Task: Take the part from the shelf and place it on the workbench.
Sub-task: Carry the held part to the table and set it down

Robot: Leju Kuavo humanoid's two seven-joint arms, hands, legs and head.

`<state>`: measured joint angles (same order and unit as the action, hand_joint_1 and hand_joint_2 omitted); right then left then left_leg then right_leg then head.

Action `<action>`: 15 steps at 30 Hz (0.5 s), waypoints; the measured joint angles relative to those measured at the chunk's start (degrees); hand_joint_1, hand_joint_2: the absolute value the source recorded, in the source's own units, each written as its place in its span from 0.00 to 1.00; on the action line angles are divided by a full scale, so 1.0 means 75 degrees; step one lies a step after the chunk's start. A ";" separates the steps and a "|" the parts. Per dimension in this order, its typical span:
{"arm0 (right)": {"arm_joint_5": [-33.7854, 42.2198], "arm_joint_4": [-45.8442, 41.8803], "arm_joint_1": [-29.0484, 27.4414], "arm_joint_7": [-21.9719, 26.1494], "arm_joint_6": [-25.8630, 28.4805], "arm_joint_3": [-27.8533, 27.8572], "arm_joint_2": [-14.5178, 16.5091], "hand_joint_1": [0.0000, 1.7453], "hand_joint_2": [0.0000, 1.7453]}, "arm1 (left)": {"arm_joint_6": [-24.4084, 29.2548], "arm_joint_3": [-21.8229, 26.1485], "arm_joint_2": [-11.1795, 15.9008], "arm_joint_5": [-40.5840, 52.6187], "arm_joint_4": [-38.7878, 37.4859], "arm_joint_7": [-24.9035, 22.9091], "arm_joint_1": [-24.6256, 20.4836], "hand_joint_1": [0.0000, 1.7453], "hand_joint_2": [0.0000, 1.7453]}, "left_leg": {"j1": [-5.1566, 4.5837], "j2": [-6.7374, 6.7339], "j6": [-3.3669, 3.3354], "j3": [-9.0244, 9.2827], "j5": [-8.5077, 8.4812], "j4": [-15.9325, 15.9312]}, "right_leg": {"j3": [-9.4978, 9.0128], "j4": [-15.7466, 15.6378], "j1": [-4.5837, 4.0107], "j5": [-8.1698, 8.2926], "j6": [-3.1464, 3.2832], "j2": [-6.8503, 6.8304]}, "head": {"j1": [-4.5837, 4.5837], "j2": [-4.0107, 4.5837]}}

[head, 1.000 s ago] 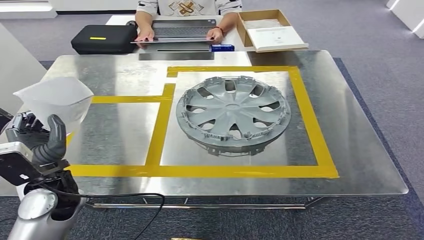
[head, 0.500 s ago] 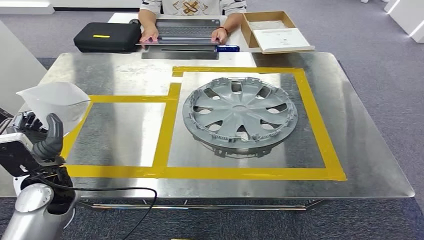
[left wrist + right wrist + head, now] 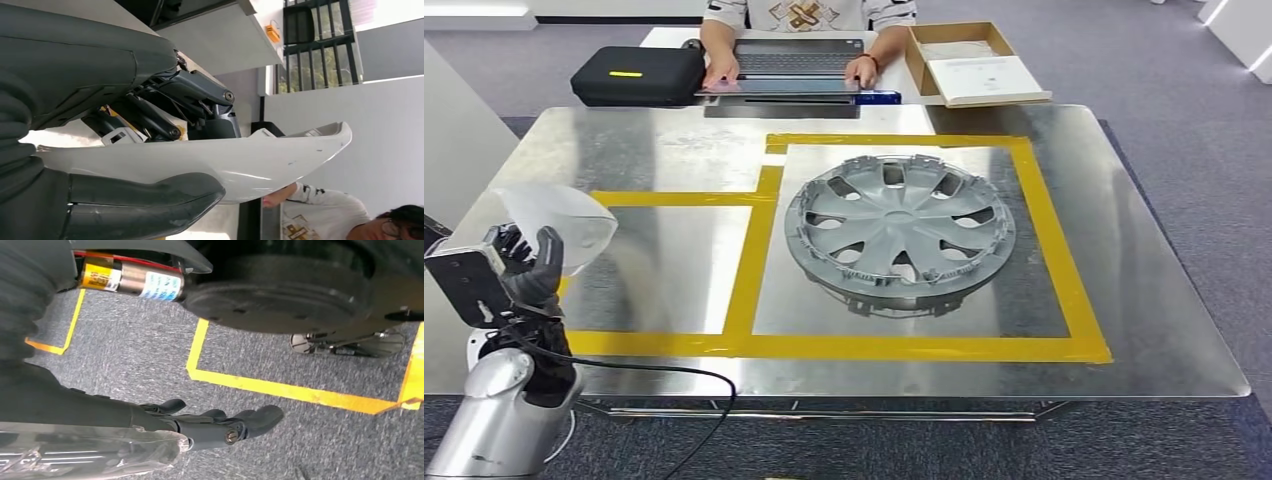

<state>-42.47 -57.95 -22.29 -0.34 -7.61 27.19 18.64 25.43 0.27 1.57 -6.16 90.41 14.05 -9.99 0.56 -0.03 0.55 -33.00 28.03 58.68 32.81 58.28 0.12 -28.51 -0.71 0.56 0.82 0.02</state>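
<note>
The part [image 3: 559, 215] is a pale, thin curved plastic shell, held over the left edge of the steel workbench [image 3: 674, 150]. My left hand [image 3: 529, 275] grips it from below at its near end. In the left wrist view the thumb [image 3: 145, 200] presses one face of the part [image 3: 250, 160] and the dark fingers [image 3: 165, 115] lie against the other. My right hand [image 3: 220, 425] hangs over grey carpet, fingers stretched out with nothing in them.
A grey wheel cover [image 3: 899, 228] lies in the large yellow-taped rectangle [image 3: 1044, 230]. A smaller taped bay [image 3: 664, 265] beside the part is bare steel. Beyond the far edge are a black case [image 3: 636, 75], a cardboard box [image 3: 969, 62] and a person at a laptop [image 3: 789, 60].
The camera has shifted slightly. My left hand has carried the part a little lower and rightward, further in over the workbench's left edge, and the wrist has turned. The wheel cover stays put.
</note>
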 joint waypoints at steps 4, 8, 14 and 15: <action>-0.0050 0.0033 0.0044 0.0056 -0.0019 0.0044 0.0000 0.00 1.00 | 0.0001 0.0088 0.0063 0.0047 -0.0307 0.0000 -0.0103 1.00 1.00 | 0.0025 0.0003 0.0138 -0.0530 0.0690 0.1187 | -0.0045 -0.0073 0.0043 0.0042 0.0140 -0.0014 | -0.0062 0.0000; -0.0192 0.0111 0.0072 0.0162 -0.0072 0.0116 0.0000 0.00 1.00 | -0.0022 0.0095 0.0108 0.0115 -0.0623 -0.0001 -0.0172 1.00 1.00 | 0.0040 0.0002 0.0163 -0.0825 0.0596 0.1730 | -0.0072 -0.0066 0.0041 0.0027 0.0149 -0.0002 | -0.0066 0.0000; -0.0432 0.0246 0.0224 0.0335 -0.0124 0.0287 0.0000 0.00 1.00 | -0.0100 0.0088 0.0168 0.0268 -0.1026 0.0004 -0.0426 1.00 1.00 | 0.0001 0.0012 -0.0012 -0.0046 -0.0082 -0.0027 | -0.0068 -0.0051 -0.0009 -0.0005 -0.0032 0.0004 | -0.0060 0.0000; -0.0470 0.0271 0.0241 0.0356 -0.0133 0.0328 0.0000 0.00 1.00 | -0.0111 0.0087 0.0172 0.0293 -0.1070 0.0005 -0.0442 1.00 1.00 | 0.0007 0.0010 -0.0057 -0.0043 -0.0096 -0.0047 | -0.0057 -0.0052 -0.0001 -0.0019 -0.0072 0.0002 | -0.0062 0.0000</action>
<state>-46.00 -55.92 -20.49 2.33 -8.61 29.65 18.64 24.60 0.92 2.86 -3.96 82.38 14.09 -13.30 0.61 0.04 0.12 -33.32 27.31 58.33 32.39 57.90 0.11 -28.65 -1.25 0.57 0.36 0.02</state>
